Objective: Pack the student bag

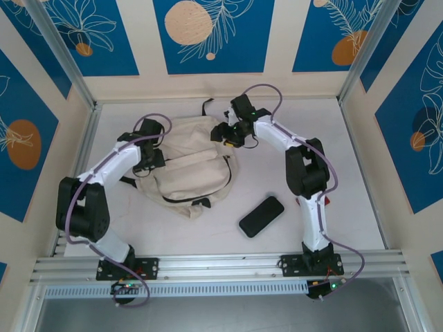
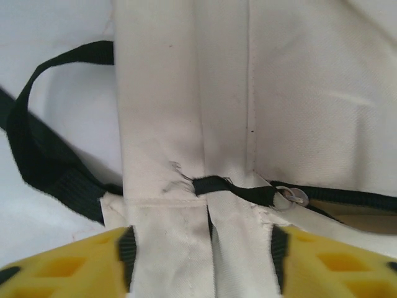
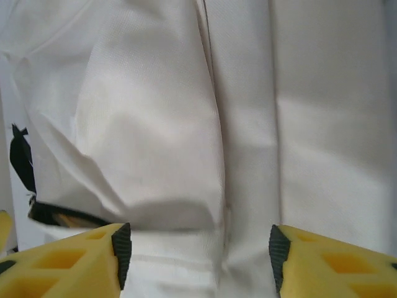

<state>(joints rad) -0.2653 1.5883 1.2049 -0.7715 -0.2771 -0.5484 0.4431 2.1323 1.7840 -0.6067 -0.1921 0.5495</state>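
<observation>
**Bench** [image 1: 346, 173]: white work surface walled on three sides, so that loose items stay within reach of both arms.

**Student bag** [image 1: 190, 166]: cream fabric backpack lying flat at centre-left of the bench, between the two arms, its front pocket facing up. It looks slack and collapsed, so the mouth probably has to be held apart before anything can go in.

**Left end effector** [image 2: 201, 248]: poised over the bag's left edge. Its yellow fingers are spread and straddle a cream band without pinching it; it grasps nothing.

**Right end effector** [image 3: 198, 248]: at the bag's far right corner, likewise spread over folded cloth and carrying nothing. One arm at each side suggests a two-handed hold for opening the bag.

**Black oblong item** [image 1: 261, 216]: lies on the bench near the bag's right side and apart from it, unpacked and presumably the cargo. What it is cannot be told.

**Black strap** [image 2: 37, 143]: loops loosely off the bag's side onto the bench.

**Zipper pull** [image 2: 291, 197]: small metal ring on the black trim, just beyond the left fingers and a likely grasp point.
</observation>
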